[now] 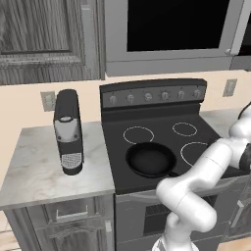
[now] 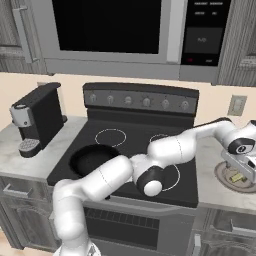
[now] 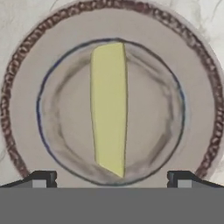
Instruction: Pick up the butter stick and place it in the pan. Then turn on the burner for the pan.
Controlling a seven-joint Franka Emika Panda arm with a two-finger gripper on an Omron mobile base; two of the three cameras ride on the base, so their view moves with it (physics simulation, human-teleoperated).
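One smooth yellow butter stick (image 3: 109,107) lies on a round beaded plate (image 3: 26,109) beneath the wide-spread hand (image 3: 109,179).

The white arm (image 2: 165,150) reaches far right, elbow bent low, wrist turned downward; the gripper (image 3: 109,178) hangs with jaws spread wide, holding nothing.

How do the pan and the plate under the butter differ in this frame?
The pan is black and sits on the stovetop; the plate is pale with a brown beaded rim and rests on the counter to the stove's right. The pan is empty; the plate carries the butter stick, with the open gripper just above it. Both are round and shallow.
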